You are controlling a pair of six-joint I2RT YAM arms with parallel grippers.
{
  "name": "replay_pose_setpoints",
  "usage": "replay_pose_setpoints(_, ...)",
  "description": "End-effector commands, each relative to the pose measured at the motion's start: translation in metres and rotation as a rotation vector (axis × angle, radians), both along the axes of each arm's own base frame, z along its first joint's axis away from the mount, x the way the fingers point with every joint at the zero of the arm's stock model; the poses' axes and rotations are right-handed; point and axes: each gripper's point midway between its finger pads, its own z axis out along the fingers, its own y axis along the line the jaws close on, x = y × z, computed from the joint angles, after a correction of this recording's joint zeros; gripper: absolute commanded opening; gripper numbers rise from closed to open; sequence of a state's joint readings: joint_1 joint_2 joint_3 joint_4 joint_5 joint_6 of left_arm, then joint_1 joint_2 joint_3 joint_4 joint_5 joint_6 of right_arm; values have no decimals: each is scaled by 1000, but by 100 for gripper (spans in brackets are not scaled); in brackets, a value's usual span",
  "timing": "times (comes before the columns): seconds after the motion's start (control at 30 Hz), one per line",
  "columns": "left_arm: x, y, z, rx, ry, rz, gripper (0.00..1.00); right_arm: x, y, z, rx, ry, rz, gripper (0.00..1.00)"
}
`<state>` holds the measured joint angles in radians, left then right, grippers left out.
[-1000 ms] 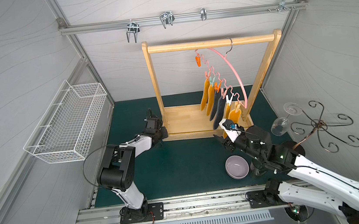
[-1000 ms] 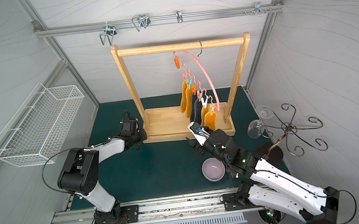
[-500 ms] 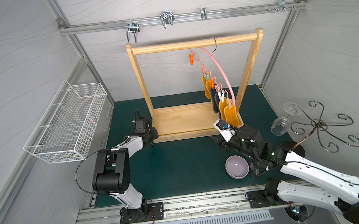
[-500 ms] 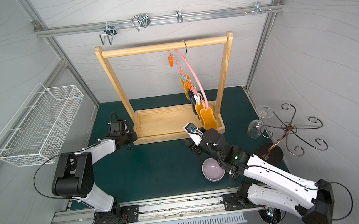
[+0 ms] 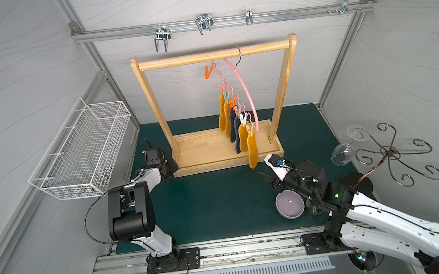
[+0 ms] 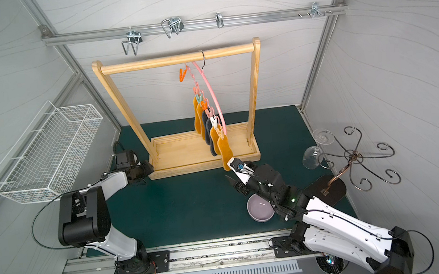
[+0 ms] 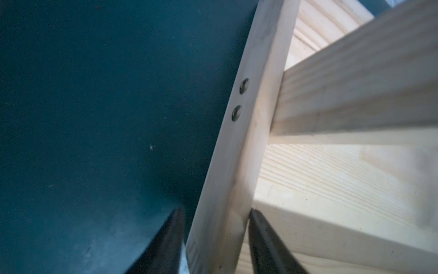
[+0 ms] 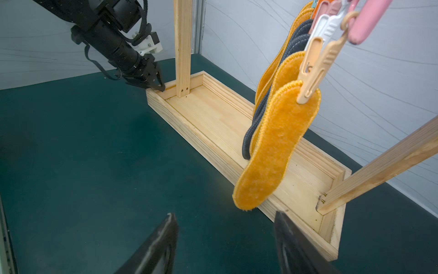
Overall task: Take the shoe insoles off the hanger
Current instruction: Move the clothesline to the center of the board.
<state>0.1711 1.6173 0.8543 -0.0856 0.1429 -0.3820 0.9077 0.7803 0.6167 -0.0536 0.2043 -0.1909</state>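
Note:
The pink hanger (image 5: 248,104) hangs by its dark hook from the wooden rack's top bar (image 5: 215,54). Mustard-orange and dark grey shoe insoles (image 5: 252,151) are clipped along it in a row; both top views and the right wrist view show them (image 6: 225,151) (image 8: 277,151). My right gripper (image 8: 225,213) is open, just below and in front of the nearest orange insole's tip, touching nothing. My left gripper (image 7: 216,210) straddles the end wall of the rack's base (image 7: 237,142) at its left front corner (image 5: 172,166). One finger touches the wood and the other stands slightly off it.
A white wire basket (image 5: 84,154) hangs on the left wall. A purple bowl (image 5: 289,205) lies beside my right arm. A wine glass (image 5: 342,152) hangs from a curly metal stand (image 5: 389,153) at the right. Metal hooks (image 5: 203,22) sit on the back rail.
The wooden rack has slid left across the mat with my left gripper at its base corner. The left jaws have widened. My right gripper barely moved sideways, staying near the lowest insole.

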Motion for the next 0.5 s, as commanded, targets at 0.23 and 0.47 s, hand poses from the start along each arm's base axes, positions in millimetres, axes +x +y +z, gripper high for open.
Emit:
replay_pose_setpoints(0.23, 12, -7, 69, 2, -213, -103, 71, 18, -19, 17, 203, 31, 25, 71)
replay_pose_setpoints(0.47, -15, -23, 115, 105, -254, -301, 74, 34, -24, 7, 285, 146, 126, 71)
